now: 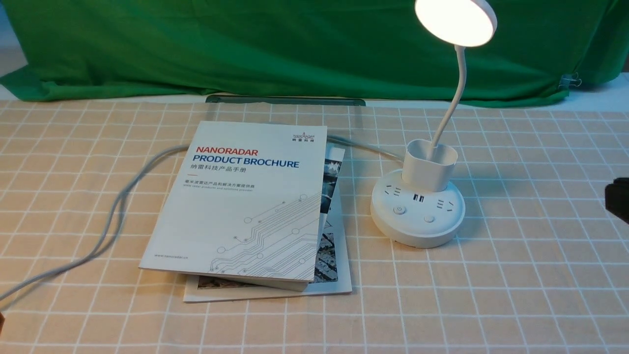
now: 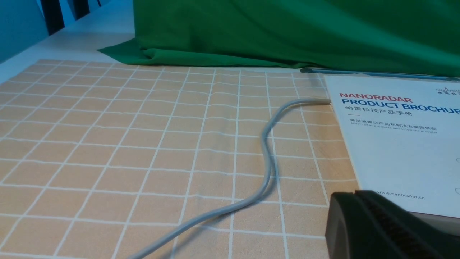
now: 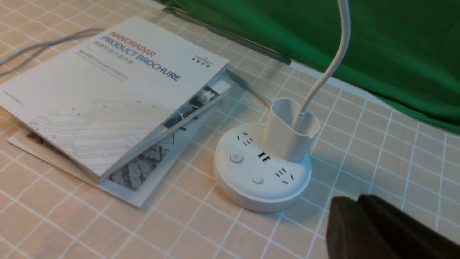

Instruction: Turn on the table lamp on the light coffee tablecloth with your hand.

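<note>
**Lit table lamp on a checked cloth, right hand off to its side**

A white table lamp (image 1: 421,206) stands upright on the light coffee tablecloth (image 1: 516,295), right of centre on the tabletop. Its round head (image 1: 456,20) glows brightly atop a thin curved neck, which rises from a cup-shaped holder on the round base. The base shows sockets and two buttons.

The right hand (image 3: 359,212), black and blurred, sits near the base on the robot's right, apart from it and holding nothing. It is nearly shut.

The left hand (image 2: 357,205) hovers empty beside a brochure (image 1: 245,196), fingers pressed together. The brochure lies left of the lamp on a second booklet (image 1: 339,275). A grey cable (image 1: 113,211) crosses the cloth. A green cloth (image 1: 245,44) hangs behind.
</note>
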Robot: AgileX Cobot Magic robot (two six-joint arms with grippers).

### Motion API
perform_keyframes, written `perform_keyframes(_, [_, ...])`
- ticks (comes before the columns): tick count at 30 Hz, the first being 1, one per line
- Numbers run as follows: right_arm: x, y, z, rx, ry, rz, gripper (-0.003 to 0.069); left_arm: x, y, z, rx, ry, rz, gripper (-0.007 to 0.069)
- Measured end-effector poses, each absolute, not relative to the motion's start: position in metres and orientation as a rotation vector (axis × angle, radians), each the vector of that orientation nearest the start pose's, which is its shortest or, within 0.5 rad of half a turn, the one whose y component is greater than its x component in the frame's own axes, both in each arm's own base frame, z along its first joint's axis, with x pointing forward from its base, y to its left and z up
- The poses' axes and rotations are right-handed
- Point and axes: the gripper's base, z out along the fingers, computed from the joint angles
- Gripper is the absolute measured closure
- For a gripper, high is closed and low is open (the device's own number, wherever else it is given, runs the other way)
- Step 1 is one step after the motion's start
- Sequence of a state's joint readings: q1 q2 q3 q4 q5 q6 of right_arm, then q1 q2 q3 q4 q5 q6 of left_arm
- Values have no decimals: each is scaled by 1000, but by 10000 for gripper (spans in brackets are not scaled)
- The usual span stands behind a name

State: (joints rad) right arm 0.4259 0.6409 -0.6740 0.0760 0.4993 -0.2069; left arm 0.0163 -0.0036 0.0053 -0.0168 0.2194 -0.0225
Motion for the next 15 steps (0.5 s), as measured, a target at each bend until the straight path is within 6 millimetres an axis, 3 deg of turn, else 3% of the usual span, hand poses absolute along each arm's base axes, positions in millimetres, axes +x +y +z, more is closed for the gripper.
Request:
perform_keyframes(8, [87,41,342,-559,1742,178,558,56,1,192,-44,1704,-20,603])
perform_keyframes(15, [79,36,305,-491,1567,186,544,56,1,192,-44,1704,-20,603])
